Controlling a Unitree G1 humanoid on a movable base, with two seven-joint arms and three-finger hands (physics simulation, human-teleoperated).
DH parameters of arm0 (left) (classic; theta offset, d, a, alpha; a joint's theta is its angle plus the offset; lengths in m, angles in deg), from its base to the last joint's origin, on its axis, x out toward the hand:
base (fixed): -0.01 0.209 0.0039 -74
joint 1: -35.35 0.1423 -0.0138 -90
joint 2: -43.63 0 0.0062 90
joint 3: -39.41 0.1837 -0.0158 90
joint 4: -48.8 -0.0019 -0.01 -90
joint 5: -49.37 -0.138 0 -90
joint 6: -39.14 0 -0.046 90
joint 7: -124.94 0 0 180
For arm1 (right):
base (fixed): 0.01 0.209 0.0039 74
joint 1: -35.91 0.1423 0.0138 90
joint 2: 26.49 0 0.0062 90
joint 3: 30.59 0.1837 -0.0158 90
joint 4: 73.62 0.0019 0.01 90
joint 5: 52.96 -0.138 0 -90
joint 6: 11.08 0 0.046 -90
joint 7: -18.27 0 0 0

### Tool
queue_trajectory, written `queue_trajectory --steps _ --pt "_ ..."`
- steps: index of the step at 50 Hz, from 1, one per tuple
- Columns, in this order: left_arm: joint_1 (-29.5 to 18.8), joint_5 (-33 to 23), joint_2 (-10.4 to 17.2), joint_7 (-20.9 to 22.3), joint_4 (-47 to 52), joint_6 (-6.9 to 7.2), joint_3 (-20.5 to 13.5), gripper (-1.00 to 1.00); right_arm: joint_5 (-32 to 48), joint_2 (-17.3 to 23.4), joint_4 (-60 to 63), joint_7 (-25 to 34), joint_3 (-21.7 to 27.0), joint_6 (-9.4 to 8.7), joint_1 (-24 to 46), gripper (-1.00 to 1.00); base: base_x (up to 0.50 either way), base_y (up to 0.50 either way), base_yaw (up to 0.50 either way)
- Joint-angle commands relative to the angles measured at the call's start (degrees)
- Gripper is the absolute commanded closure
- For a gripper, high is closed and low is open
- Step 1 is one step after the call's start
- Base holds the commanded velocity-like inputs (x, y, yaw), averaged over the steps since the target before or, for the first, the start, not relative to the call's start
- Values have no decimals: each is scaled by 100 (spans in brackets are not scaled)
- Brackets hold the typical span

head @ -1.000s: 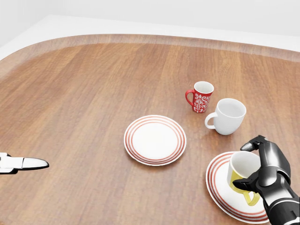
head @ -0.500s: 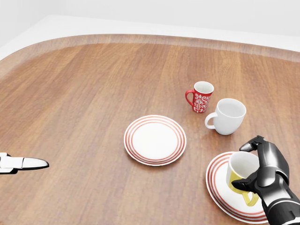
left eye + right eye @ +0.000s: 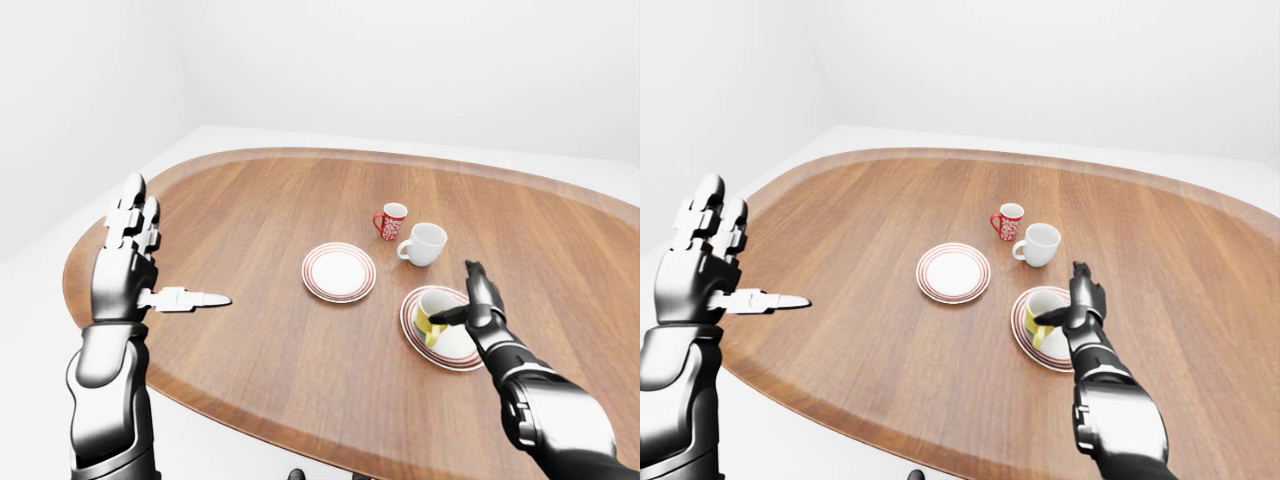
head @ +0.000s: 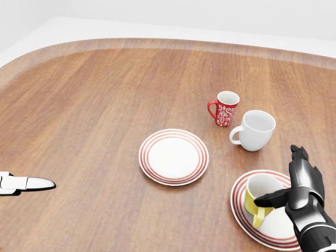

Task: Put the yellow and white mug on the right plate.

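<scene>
The yellow and white mug (image 4: 258, 193) stands upright on the right red-striped plate (image 4: 237, 208) at the bottom right of the head view, its handle towards the view's bottom. My right hand (image 4: 281, 181) is open just right of the mug. Its fingers (image 4: 302, 170) point up, clear of the rim, and its thumb lies across the mug's lower side by the handle. My left hand (image 3: 160, 260) is open far off at the left over the table's edge, fingers spread, holding nothing.
A second striped plate (image 4: 173, 156) lies in the middle of the wooden table (image 4: 94, 105). A red patterned mug (image 4: 226, 108) and a plain white mug (image 4: 255, 129) stand above the right plate, close to my right hand.
My right hand has opened: its fingers, curled round the mug's rim before, now stand straight and apart from it. The mug sits slightly lower on the plate. The left hand has barely moved.
</scene>
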Motion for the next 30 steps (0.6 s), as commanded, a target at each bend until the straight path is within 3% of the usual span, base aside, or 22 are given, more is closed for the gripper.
queue_trajectory --steps 1,15,18,30 --pt "14 -5 -15 3 17 0 12 -100 10 13 -21 -54 -26 0 -27 -100 0 0 0" --pt "21 -30 -38 8 49 0 46 -100 -36 26 -16 -13 -14 0 -15 -100 0 0 0" --pt "25 -31 -39 10 81 0 41 -100 -637 -60 13 829 290 0 1 -100 0 0 0" --pt "27 -41 -43 9 45 0 51 -100 -1779 -108 60 1851 419 0 72 -100 0 0 0"
